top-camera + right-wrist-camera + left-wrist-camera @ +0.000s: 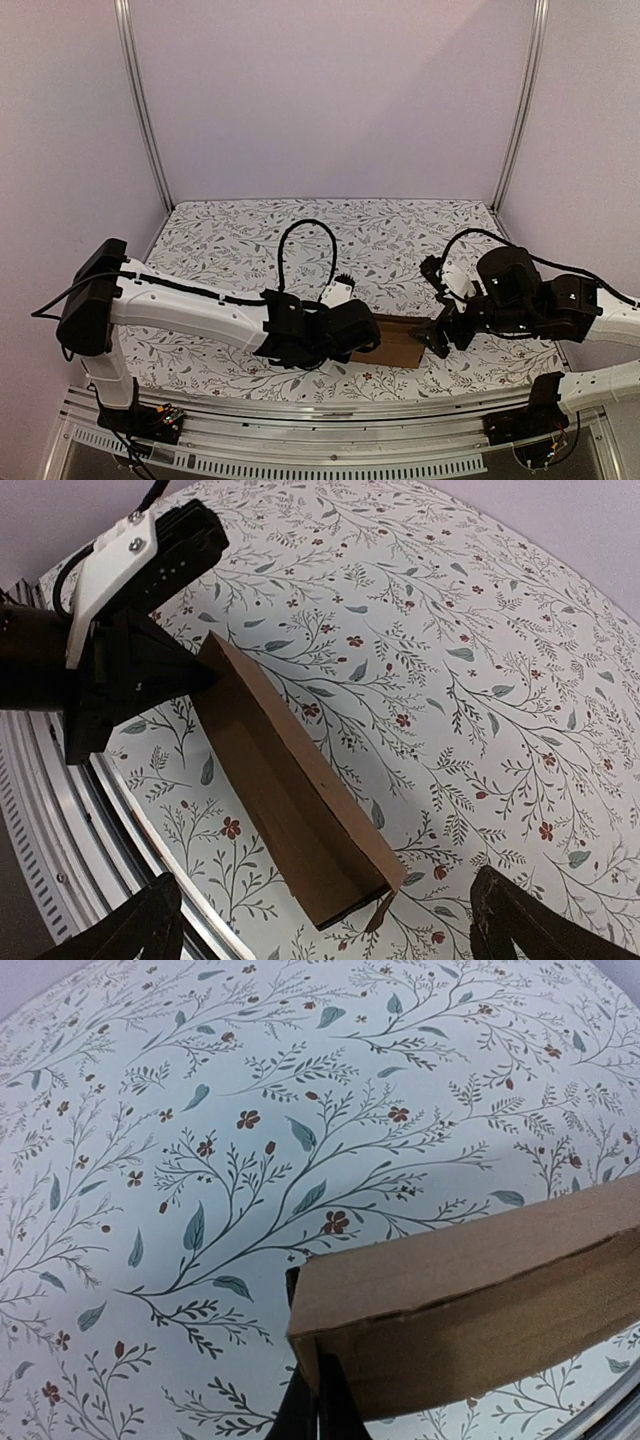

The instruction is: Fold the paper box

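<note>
**A:** Where was the paper box [392, 345]?

**B:** On the bench [250, 240], close to the near edge, lying lengthwise between the two hands. It was a long open tray with its side walls up.

**A:** Hands?

**B:** The left hand [368, 335] looked clenched on the box's left end. In the wrist view its fingers [300, 1410] were pressed together under that corner. The right hand [437, 338] was released, with its fingers [150, 925] spread wide either side of the right end and not touching.

**A:** Risks?

**B:** The box sat just beside the metal rail [330, 410]. Any push toward the near side would likely slide it off the bench. It was also held at one end only, so a hard close on the right could twist or crush the thin wall. A small tab [380, 912] hung loose at the right end and could catch under a finger and fold the wrong way.

**A:** Anything around or in the way?

**B:** A black cable loop [305, 225] stood above the left arm on the far side, well apart from the box. The left hand's body hid the box's left end from the top view.
</note>
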Controlling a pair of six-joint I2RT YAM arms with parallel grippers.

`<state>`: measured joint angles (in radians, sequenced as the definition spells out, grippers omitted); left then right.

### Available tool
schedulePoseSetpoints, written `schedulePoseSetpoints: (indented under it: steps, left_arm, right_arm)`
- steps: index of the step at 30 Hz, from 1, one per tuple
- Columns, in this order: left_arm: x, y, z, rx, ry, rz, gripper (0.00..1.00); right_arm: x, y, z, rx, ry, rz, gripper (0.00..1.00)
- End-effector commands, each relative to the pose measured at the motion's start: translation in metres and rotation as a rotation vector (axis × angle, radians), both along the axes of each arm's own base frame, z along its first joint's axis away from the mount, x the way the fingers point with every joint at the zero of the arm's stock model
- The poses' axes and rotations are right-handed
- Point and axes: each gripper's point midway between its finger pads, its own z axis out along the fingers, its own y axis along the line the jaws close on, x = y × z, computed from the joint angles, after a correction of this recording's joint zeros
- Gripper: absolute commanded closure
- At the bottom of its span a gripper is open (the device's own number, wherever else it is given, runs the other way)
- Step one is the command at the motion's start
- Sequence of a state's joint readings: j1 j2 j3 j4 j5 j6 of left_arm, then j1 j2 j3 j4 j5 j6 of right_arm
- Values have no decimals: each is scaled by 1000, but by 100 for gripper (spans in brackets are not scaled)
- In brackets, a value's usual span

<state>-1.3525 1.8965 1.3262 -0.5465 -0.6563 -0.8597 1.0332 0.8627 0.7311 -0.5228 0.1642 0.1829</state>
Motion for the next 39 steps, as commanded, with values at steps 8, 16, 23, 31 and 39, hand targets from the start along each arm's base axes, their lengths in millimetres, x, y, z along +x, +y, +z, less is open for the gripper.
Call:
schedulePoseSetpoints:
  steps: [8, 16, 23, 31, 39]
  left_arm:
    - [-36, 43, -67, 265, 168, -73, 100]
    - [-38, 44, -64, 265, 161, -76, 100]
    - [-40, 44, -63, 266, 158, -83, 100]
    - [-42, 42, -63, 263, 164, -92, 100]
    - [-47, 39, -66, 241, 197, -105, 96]
  right_arm:
    - [9, 40, -44, -356, -25, 410, 1]
    - [7, 49, -80, -386, 147, 489, 1]
    - [17, 48, -99, -451, 176, 445, 4]
    - [16, 46, -100, -452, 177, 443, 29]
    - [16, 46, -96, -447, 158, 425, 49]
